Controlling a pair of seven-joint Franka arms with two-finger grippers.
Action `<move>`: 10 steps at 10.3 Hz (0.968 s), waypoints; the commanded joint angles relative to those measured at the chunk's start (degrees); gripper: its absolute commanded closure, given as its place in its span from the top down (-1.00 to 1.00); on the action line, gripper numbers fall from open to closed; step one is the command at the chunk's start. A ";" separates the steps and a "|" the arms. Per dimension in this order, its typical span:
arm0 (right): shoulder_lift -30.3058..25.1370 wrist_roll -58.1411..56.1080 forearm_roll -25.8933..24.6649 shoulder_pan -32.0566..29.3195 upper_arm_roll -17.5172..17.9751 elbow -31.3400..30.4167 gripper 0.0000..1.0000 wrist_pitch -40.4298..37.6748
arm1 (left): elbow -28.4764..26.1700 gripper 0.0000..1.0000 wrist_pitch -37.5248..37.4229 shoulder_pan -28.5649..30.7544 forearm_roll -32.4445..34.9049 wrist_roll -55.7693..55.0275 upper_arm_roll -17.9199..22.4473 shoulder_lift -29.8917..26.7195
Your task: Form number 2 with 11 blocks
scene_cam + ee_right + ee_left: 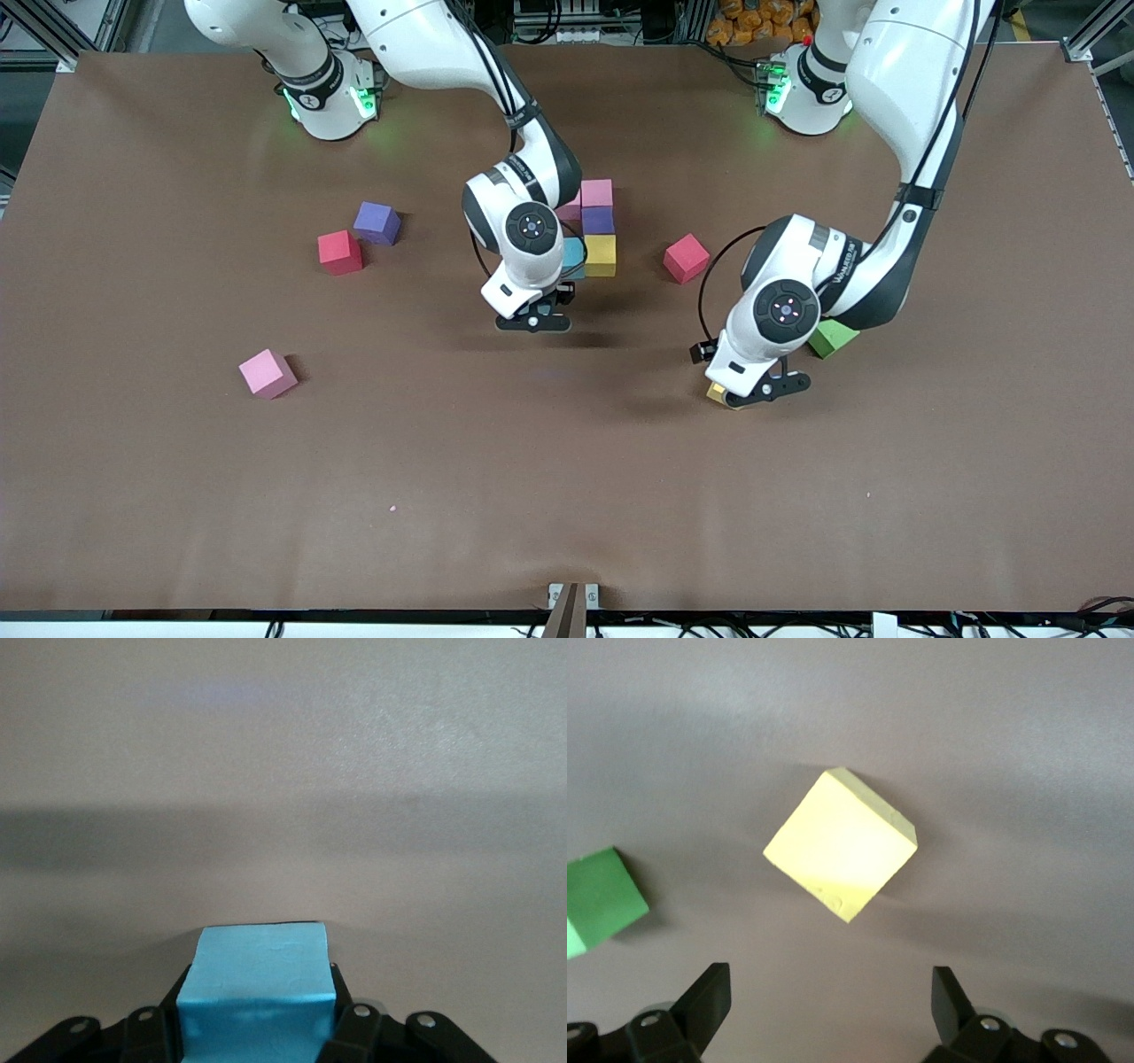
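My right gripper (534, 319) is shut on a light blue block (259, 961) and holds it low over bare table, beside a cluster of blocks; my hand hides this block in the front view. The cluster has a pink block (596, 192), a second pink one (570, 209) partly hidden, a purple one (598, 221), a yellow one (600, 255) and a blue one (575, 258). My left gripper (755, 392) is open over a yellow block (718, 392) that lies on the table and shows whole in the left wrist view (840, 843), ahead of the fingertips (713, 983).
A green block (831, 338) lies beside the left hand and also shows in the left wrist view (598, 899). Two crimson cubes (340, 252) (687, 258), a loose purple block (376, 222) and a loose pink block (267, 373) lie on the brown table (567, 496).
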 commanded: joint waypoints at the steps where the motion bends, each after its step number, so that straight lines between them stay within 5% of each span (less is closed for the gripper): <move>1: -1.01 2.04 -0.67 1.61 -0.14 -2.05 -0.20 0.42 | 2.89 1.00 1.11 -0.84 0.92 4.75 0.43 2.38; 5: -1.98 -0.41 -0.85 1.96 -0.14 -3.28 -0.20 0.59 | 2.90 1.00 2.79 -1.01 8.64 17.06 0.43 4.31; 10: -1.98 -3.58 -0.85 1.87 -0.22 -3.28 -0.19 0.86 | 2.81 1.00 3.49 -1.28 8.83 23.49 0.43 5.81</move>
